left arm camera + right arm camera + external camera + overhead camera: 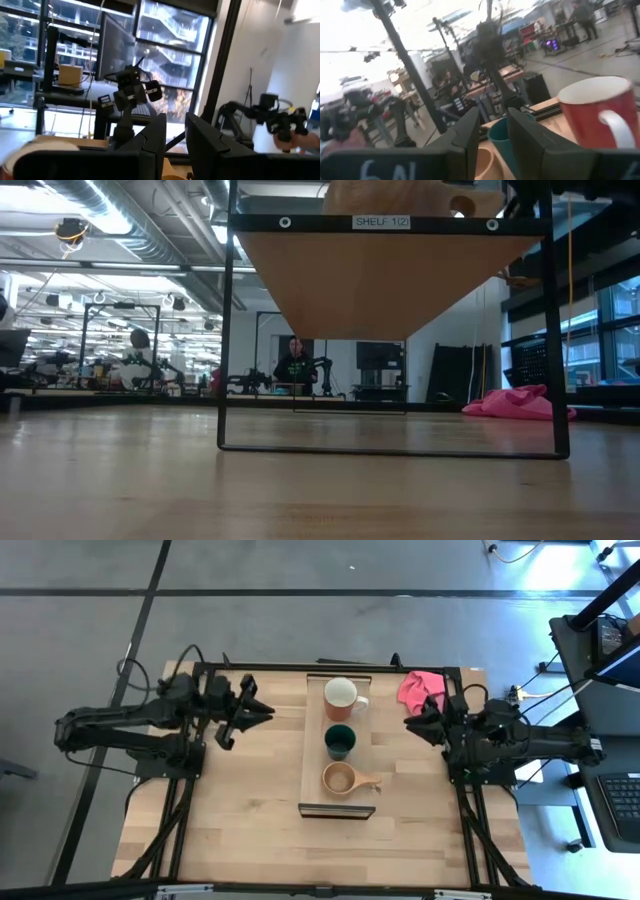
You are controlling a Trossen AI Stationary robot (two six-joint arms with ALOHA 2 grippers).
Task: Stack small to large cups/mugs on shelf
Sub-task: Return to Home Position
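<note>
Item one: a small white label (381, 222), printed in dark capitals "SHELF 1(2)". It was fixed to the black top bar (300, 223) of the metal frame, under the front edge of the shelf (390, 280), and read plainly from table height.

Item two: white handwritten marks (377, 170) on the dark body of the right gripper (493, 120). They possibly began "6A", but were too smeared to read with confidence.

No other legible lettering, brand or number was noted.

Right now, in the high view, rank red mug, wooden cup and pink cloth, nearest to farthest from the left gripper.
From left gripper:
1. Red mug, shelf top end.
2. Wooden cup, shelf bottom end.
3. Pink cloth, past the shelf, right side.
</note>
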